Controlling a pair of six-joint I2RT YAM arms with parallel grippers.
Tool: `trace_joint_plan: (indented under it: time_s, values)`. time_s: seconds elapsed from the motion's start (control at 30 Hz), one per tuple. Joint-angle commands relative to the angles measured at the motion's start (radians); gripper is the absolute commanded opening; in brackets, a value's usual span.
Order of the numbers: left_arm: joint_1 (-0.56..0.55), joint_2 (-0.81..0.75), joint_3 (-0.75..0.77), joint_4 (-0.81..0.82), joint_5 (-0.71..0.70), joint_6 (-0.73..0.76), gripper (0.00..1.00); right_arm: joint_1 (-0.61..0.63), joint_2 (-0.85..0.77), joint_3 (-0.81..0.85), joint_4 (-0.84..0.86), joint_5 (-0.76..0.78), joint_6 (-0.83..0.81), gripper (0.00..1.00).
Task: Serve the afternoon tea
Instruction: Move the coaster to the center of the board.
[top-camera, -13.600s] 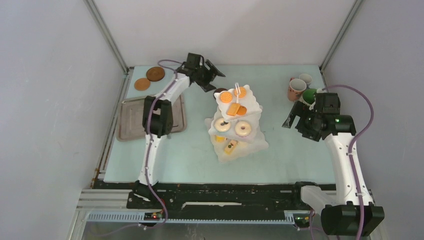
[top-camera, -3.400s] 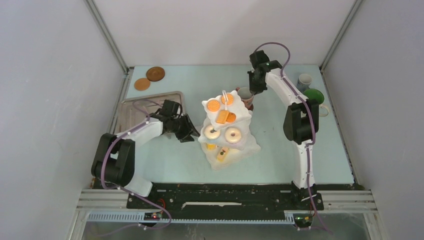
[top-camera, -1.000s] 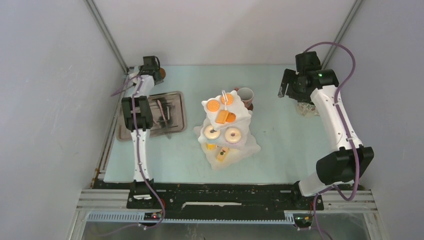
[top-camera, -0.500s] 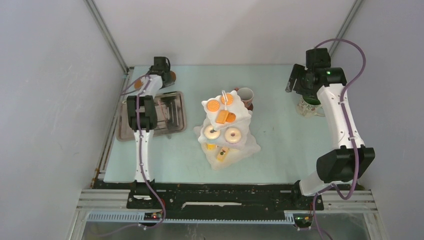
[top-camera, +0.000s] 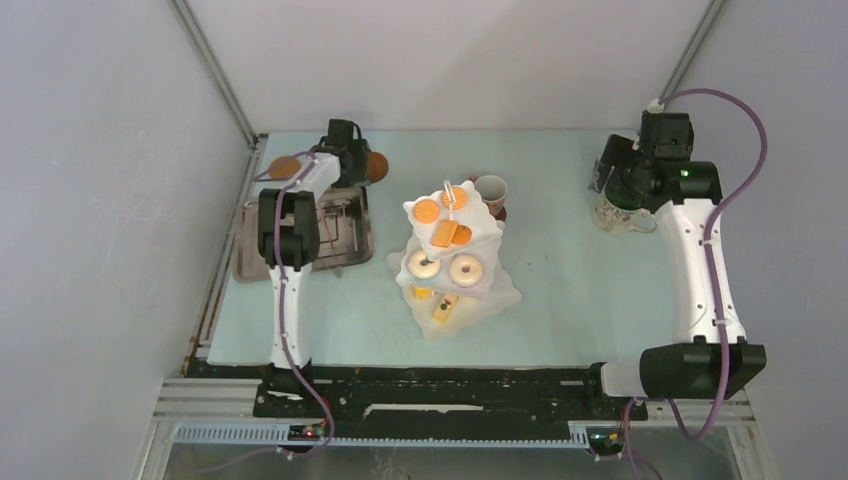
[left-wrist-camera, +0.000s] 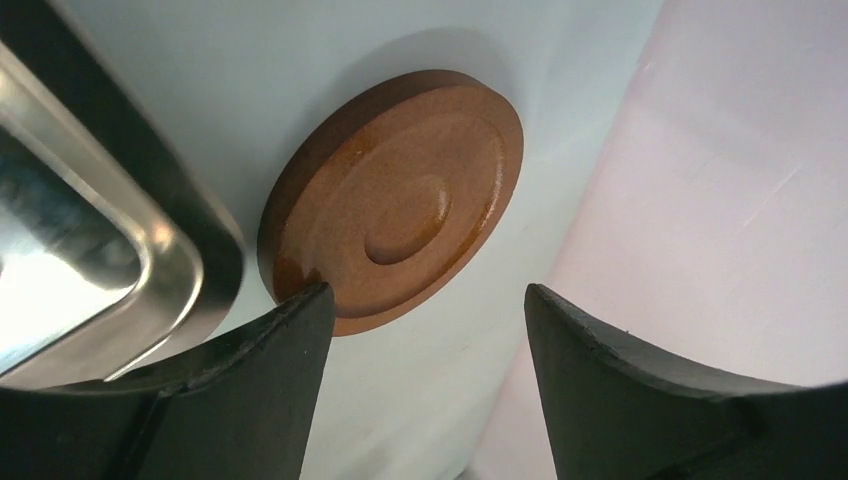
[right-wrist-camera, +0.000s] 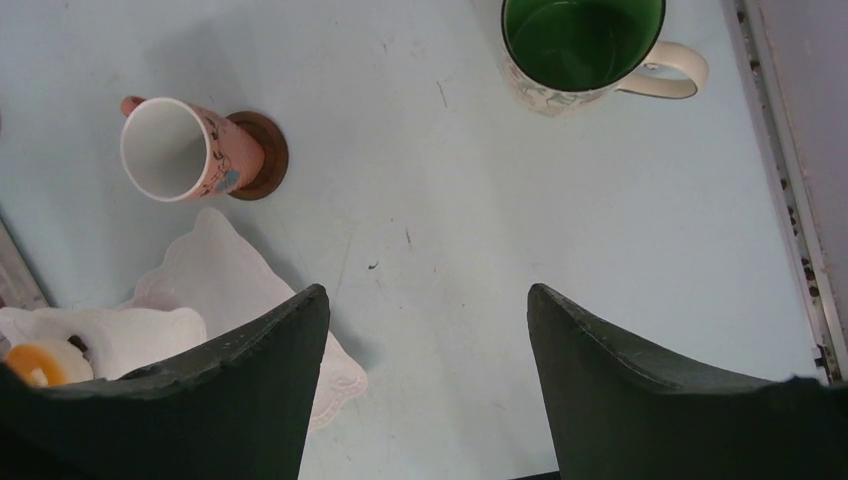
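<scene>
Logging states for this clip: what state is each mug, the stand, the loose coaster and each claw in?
Pink mug: upright, empty, on coaster.
Green-inside mug: upright, empty, on table.
Stand: upright, loaded.
Left claw: open, empty.
Right claw: open, empty.
Brown coaster: flat, by left claw.

A glossy, wood-like finish is seen on the round brown coaster (left-wrist-camera: 395, 200); beside it, the grey metal tray (left-wrist-camera: 175, 265) is polished and reflective, the pale table (left-wrist-camera: 300, 60) matt.

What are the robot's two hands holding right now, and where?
Nothing. Both grippers stand open: the left gripper has the brown round coaster just ahead of its fingertips; the right gripper hovers empty.
</scene>
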Motion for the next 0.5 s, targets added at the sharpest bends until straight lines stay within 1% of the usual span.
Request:
trace_joint_plan:
  time_s: [0.0, 0.07, 0.2, 0.23, 0.37, 0.47]
  values:
    - [-0.043, -0.062, -0.109, -0.150, 0.075, 0.158, 0.80, 0.012, -0.056, -0.023, 0.038, -0.025, -0.013, 0.75]
    - [-0.053, -0.072, -0.135, -0.139, 0.116, 0.199, 0.81, 0.016, -0.068, -0.033, 0.039, -0.024, -0.016, 0.75]
    - [-0.084, -0.062, -0.114, -0.189, 0.158, 0.298, 0.82, 0.074, -0.087, -0.041, 0.040, -0.023, -0.024, 0.75]
    - [-0.091, -0.066, -0.118, -0.204, 0.167, 0.309, 0.82, 0.082, -0.090, -0.040, 0.041, -0.023, -0.027, 0.75]
    - [-0.116, -0.102, -0.203, -0.149, 0.193, 0.336, 0.82, 0.092, -0.103, -0.045, 0.035, -0.027, -0.023, 0.75]
    - [-0.140, -0.094, -0.188, -0.168, 0.220, 0.380, 0.82, 0.094, -0.114, -0.060, 0.039, -0.028, -0.022, 0.75]
